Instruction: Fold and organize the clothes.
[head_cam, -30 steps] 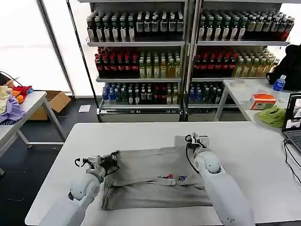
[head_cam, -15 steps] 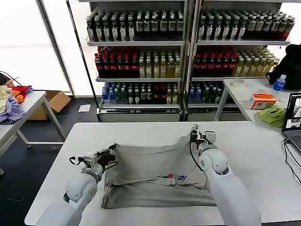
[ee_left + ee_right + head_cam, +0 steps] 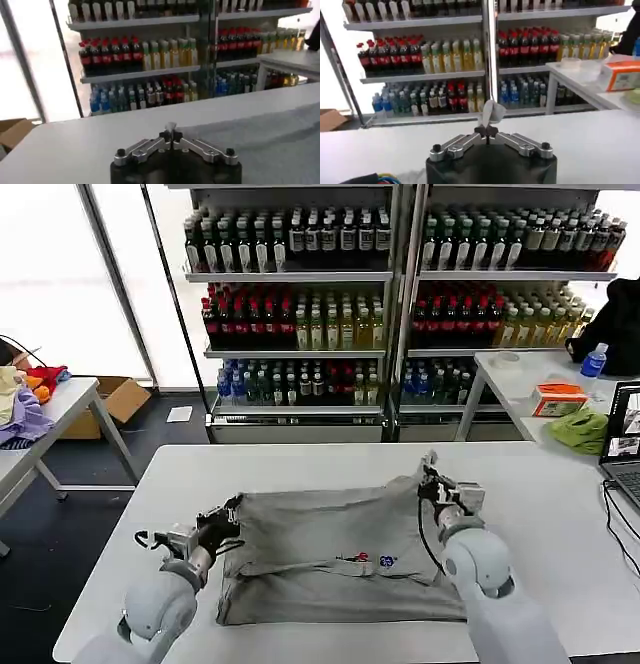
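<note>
White table (image 3: 560, 514), shirt (image 3: 330, 559) lifted wider since earlier, both tools pinching corners

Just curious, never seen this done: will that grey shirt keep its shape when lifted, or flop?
Probably flop: the shirt sags and creases between the left hand and right hand pinching its corners. It looks light, since small pinches raise those corners.

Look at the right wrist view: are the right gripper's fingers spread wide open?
No, the right gripper has its fingers shut on a pinch of the grey shirt.
</note>
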Robot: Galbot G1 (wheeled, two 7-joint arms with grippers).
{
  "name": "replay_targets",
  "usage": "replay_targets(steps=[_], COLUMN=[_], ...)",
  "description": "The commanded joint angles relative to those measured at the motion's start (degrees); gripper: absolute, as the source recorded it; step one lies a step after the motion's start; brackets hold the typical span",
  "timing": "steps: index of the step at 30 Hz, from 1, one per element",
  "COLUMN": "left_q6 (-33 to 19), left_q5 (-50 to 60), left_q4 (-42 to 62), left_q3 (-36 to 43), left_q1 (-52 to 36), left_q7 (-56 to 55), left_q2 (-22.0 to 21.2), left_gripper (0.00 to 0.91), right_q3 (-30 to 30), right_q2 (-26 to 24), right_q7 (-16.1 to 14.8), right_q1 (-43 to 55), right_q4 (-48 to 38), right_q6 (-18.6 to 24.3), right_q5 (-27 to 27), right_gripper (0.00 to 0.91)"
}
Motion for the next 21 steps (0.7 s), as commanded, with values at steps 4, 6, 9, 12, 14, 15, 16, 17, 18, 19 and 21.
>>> replay_targets(steps=[4,6,9,12,14,15,16,17,18,19,21], left_q6=[-1.35,-1.51,-1.87,-2.28,-2.52,-2.51,-2.55,-2.53,-2.52,-2.51,-2.53], left_q5=[4.57,5.19,5.83,7.25,7.79,7.73,7.71,7.70,7.72,7.74,7.99], left_q4=[-4.38,-4.50,-5.42,-5.73,-5.40,-5.28,-5.29,-5.41,-5.64,-5.92,-6.28], left_q3=[-1.23,-1.36,-1.51,-1.46,-1.73,-1.95,-2.08,-2.22,-2.34,-2.38,-2.44], left_q1=[13.09,14.07,15.84,17.52,17.93,18.04,18.23,18.46,18.62,18.85,19.50], left_q7=[0.13,0.30,0.31,0.33,0.30,0.30,0.34,0.35,0.36,0.39,0.48], left_q2=[1.12,1.04,0.83,0.87,0.71,0.64,0.63,0.65,0.66,0.67,0.56], left_gripper=[0.000,0.000,0.000,0.000,0.000,0.000,0.000,0.000,0.000,0.000,0.010], right_q3=[6.16,6.68,8.25,8.99,9.27,9.34,9.30,9.18,8.91,8.58,7.44], right_q2=[0.45,0.42,0.11,-0.27,-0.37,-0.39,-0.45,-0.47,-0.43,-0.41,-0.26], right_q7=[1.45,1.51,1.44,1.50,1.44,1.42,1.41,1.44,1.44,1.43,1.27], right_q1=[-21.83,-23.49,-27.08,-29.30,-30.22,-30.57,-30.79,-30.92,-31.02,-31.06,-31.05], right_q4=[14.17,14.76,15.69,16.51,16.64,16.61,16.51,16.34,16.14,15.77,14.93], right_q6=[0.87,0.92,1.76,2.07,2.38,2.53,2.72,2.86,3.03,3.24,3.90], right_q5=[-1.35,-1.55,-1.81,-2.10,-3.20,-3.37,-3.57,-4.05,-4.57,-5.12,-6.21], right_gripper=[0.000,0.000,0.000,0.000,0.000,0.000,0.000,0.000,0.000,0.000,0.000])
